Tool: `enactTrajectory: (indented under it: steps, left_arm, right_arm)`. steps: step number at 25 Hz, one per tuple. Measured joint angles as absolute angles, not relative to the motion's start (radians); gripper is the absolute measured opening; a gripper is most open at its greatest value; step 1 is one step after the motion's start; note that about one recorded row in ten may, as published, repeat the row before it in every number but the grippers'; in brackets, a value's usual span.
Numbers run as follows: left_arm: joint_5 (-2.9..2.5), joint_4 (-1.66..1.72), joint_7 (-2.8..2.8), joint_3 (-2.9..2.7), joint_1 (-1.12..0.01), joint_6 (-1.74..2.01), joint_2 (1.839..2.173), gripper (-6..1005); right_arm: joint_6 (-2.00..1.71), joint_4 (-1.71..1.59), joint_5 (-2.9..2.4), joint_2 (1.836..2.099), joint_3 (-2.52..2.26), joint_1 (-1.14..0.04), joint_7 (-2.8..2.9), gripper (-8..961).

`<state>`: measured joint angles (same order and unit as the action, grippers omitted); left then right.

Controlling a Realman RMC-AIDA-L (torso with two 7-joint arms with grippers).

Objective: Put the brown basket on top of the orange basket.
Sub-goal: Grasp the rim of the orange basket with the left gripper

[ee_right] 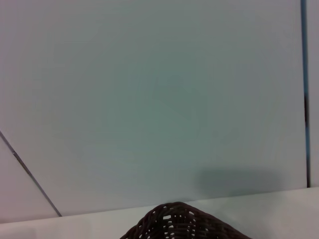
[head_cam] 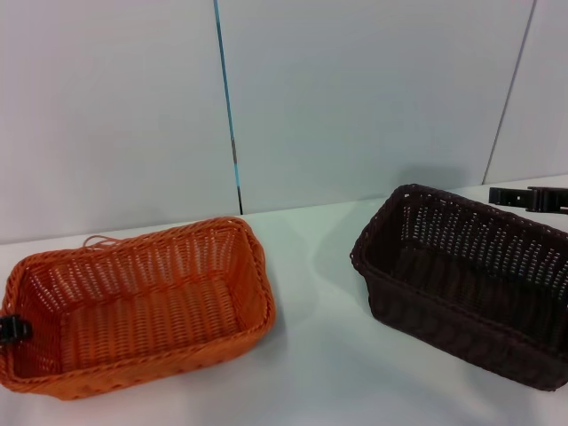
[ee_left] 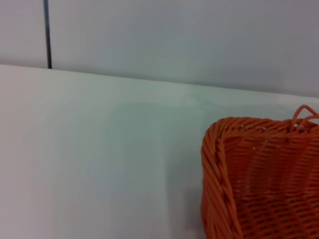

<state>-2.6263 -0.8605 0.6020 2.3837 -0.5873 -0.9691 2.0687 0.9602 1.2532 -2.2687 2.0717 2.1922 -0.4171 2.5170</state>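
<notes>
At the head view's far right, the right gripper (head_cam: 530,198) sits just behind the brown basket's (head_cam: 466,284) far rim, its opening unclear. The left gripper (head_cam: 11,330) touches the orange basket's (head_cam: 133,306) left rim, lower left.

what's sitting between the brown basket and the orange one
Nothing visible. Bare white table lies between the brown basket on the robot's right and the orange basket on its left. The orange basket is empty, so its top is free.

Left tool (head_cam: 11,330), right tool (head_cam: 525,198): black, blocky plastic.
</notes>
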Motion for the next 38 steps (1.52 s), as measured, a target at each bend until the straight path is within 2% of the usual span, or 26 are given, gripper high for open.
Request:
enactTrajectory:
  steps: [13, 19, 38]
  left_arm:
    - [-2.583, -0.86, 0.566, 2.444, -0.604, -1.063, 2.034, 176]
    - [-2.515, -0.86, 0.566, 2.467, -0.596, -1.097, 2.005, 171]
    - [-2.449, -0.883, 0.563, 2.52, -0.601, -1.18, 1.974, 167]
  right_arm:
    - [0.96, 1.252, -2.269, 2.071, 2.192, -0.42, 2.509, 794]
    - [0.961, 1.25, -2.269, 2.071, 2.192, -0.42, 2.508, 794]
    - [0.961, 1.25, -2.27, 2.071, 2.194, -0.423, 2.508, 794]
